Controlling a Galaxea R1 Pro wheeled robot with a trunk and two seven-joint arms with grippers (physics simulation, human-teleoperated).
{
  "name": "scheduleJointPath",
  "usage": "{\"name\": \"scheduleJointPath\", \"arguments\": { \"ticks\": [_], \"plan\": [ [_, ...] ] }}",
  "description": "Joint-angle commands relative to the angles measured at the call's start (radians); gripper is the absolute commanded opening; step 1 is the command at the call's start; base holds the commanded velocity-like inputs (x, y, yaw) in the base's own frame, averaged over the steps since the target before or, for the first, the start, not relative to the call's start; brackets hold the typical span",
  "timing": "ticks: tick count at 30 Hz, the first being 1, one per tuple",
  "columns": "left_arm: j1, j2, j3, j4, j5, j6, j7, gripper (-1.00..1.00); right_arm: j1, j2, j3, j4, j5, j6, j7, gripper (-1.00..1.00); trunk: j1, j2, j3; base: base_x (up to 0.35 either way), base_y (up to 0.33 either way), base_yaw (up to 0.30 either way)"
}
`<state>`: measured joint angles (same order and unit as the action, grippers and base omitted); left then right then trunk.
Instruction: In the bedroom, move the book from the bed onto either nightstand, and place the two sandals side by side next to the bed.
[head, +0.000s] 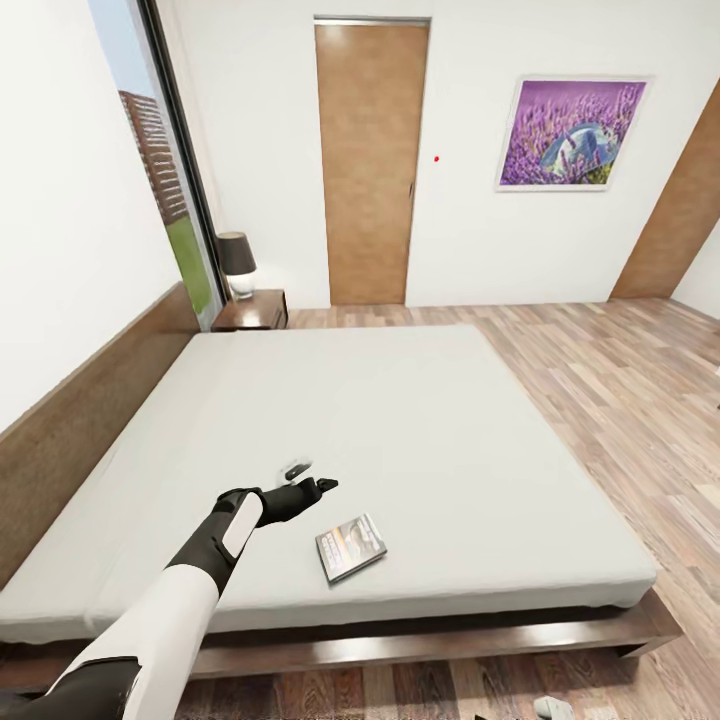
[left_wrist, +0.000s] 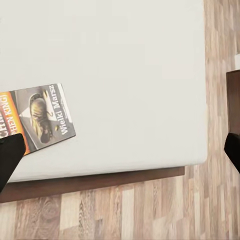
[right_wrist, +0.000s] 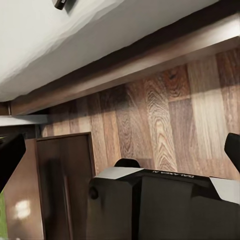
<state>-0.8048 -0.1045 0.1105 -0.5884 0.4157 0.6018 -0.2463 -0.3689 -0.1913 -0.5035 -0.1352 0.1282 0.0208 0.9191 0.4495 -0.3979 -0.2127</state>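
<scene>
Book (head: 351, 546) flat on pale-grey mattress by bed (head: 400, 640) front edge, not yet moved | left gripper (head: 322, 486) released, jaws spread, hovering just beside it | right gripper: cannot tell | thin glossy paperback, orange band; smooth matte mattress; dark wood nightstand (head: 252, 311) far corner | sandals pending

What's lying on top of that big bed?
On the bed's pale mattress lies one small book, flat near the front edge. The robot's left gripper hovers above, just beside it. The rest of the mattress looks bare. Whatever is under the book is hidden.
</scene>
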Motion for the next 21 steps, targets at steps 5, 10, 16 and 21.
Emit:
{"name": "scheduleJointPath", "arguments": {
  "ticks": [5, 10, 16, 21],
  "plan": [
    [-0.001, -0.001, 0.008, -0.001, 0.002, 0.009, -0.002, 1.00, -0.001, 0.000, -0.009, -0.001, 0.010, 0.002, 0.004, 1.00, 0.001, -0.002, -0.010, 0.000, 0.000, 0.000],
    [-0.001, -0.001, 0.008, -0.001, 0.002, 0.009, -0.002, 1.00, -0.001, 0.000, -0.009, -0.001, 0.010, 0.002, 0.004, 1.00, 0.001, -0.002, -0.018, 0.000, 0.000, 0.000],
    [-0.001, -0.001, 0.008, -0.001, 0.003, 0.009, -0.002, 1.00, -0.001, 0.000, -0.009, -0.001, 0.010, 0.002, 0.004, 1.00, 0.001, -0.002, -0.027, 0.000, 0.000, 0.000],
    [-0.001, -0.001, 0.008, -0.001, 0.004, 0.009, -0.002, 1.00, -0.001, 0.000, -0.009, -0.001, 0.010, 0.002, 0.004, 1.00, 0.001, -0.002, -0.035, 0.000, 0.000, 0.000]
  ]
}}
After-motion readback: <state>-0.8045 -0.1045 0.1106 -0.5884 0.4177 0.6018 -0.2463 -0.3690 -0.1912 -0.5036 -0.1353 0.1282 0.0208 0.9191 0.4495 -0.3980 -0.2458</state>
